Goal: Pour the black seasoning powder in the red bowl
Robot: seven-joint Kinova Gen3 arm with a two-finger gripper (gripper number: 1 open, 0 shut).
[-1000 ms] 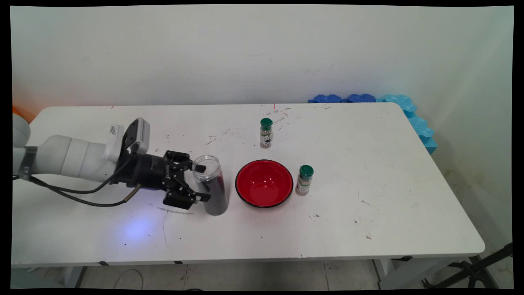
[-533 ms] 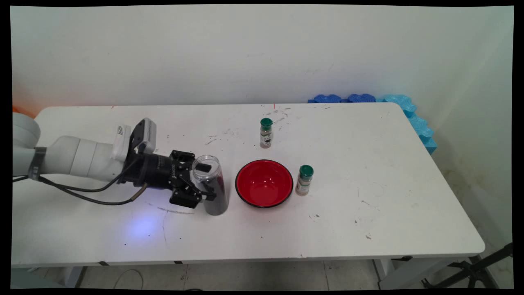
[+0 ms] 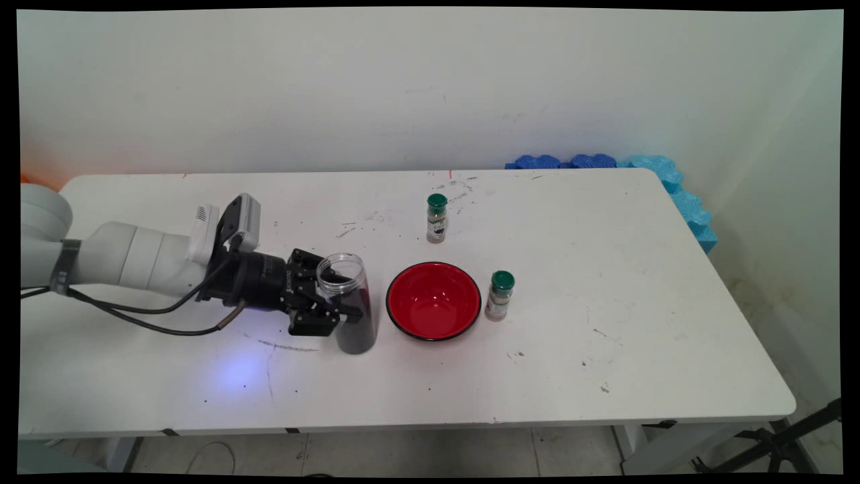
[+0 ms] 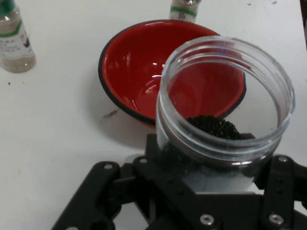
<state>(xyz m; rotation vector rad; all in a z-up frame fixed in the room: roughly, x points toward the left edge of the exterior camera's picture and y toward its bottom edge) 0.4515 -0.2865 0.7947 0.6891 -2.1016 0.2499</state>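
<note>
A clear open jar [image 3: 356, 329] with dark granules in its lower part stands left of centre on the white table [image 3: 605, 349]. My gripper [image 3: 341, 302] reaches in level from the left and is shut on the jar, one finger on each side. In the hand view the jar [image 4: 225, 96] fills the space just ahead of the gripper [image 4: 211, 191], with black grains showing through its mouth. A red bowl with a black rim [image 3: 433, 300] sits just right of the jar, apart from it, and lies behind the jar in the hand view [image 4: 139, 72].
Two small green-capped shakers stand near the bowl: one behind it [image 3: 437, 218] [image 4: 14, 38], one at its right [image 3: 499, 296] [image 4: 184, 9]. Blue foam pieces [image 3: 605, 161] line the table's far right corner. Black cables hang under the arm.
The gripper moved right to the jar and its fingers closed on the jar's sides. The jar shifted slightly right.
</note>
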